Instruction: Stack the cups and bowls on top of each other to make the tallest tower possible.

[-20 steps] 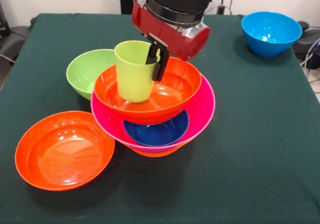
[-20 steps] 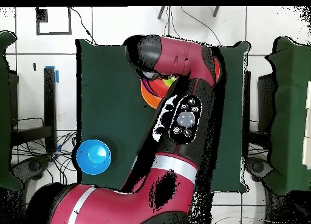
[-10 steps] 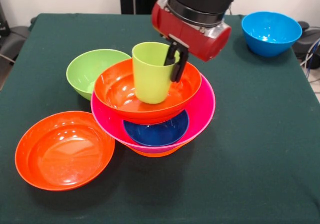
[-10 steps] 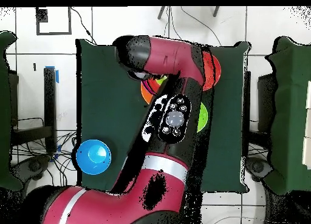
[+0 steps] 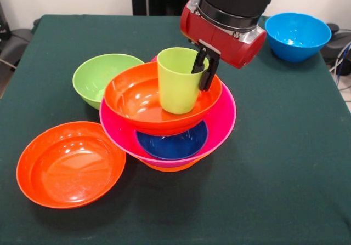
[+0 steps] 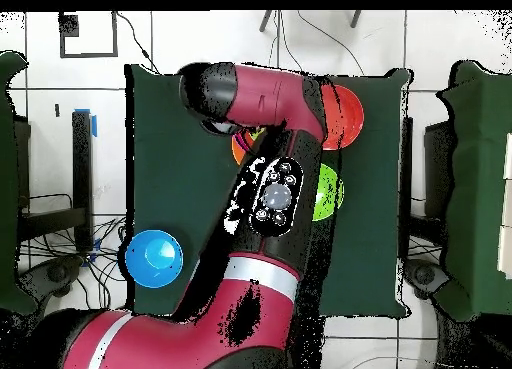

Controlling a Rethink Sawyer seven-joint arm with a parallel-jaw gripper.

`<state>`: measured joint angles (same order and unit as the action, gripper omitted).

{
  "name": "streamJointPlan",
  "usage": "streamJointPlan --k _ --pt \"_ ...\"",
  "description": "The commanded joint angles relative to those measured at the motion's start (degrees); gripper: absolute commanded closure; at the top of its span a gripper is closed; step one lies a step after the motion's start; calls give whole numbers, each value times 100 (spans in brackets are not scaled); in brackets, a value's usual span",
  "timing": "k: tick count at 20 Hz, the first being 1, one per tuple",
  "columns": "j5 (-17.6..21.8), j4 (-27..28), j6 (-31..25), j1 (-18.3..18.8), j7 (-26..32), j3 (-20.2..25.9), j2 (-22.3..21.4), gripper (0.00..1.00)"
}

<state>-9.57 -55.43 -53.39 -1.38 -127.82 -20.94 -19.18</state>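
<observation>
The end effector [image 5: 204, 72] pinches the rim of the lime green cup [image 5: 179, 80], one finger inside, one outside. The cup sits in the orange bowl [image 5: 137, 100] topping the tower [image 5: 170, 119], toward the bowl's 3 o'clock side; half a second ago it was nearer the middle. Light, stiff and glossy, the cup probably slips easily, so a rim grip suits it. A green bowl [image 5: 98, 78] sits at the tower's 10 o'clock on the table [image 5: 285, 163].

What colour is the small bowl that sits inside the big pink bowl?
Dark blue. The small bowl shows best in the front view, under the orange bowl.
</observation>
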Motion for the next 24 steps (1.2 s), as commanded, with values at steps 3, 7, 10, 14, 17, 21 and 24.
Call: streamJointPlan --k 3,7,10,14,17,21,24 --pt "-51 -696 624 -30 -800 509 87 100" --pt "-57 -756 693 -11 -713 507 88 100" --pt "-54 -785 718 -3 -675 504 89 100" --pt "-17 -786 719 1 -610 493 87 100" --pt "13 -840 880 -1 -610 484 64 0" --pt "-19 -729 640 -45 -724 400 79 0" --pt "-62 -645 560 -29 -733 425 108 0"
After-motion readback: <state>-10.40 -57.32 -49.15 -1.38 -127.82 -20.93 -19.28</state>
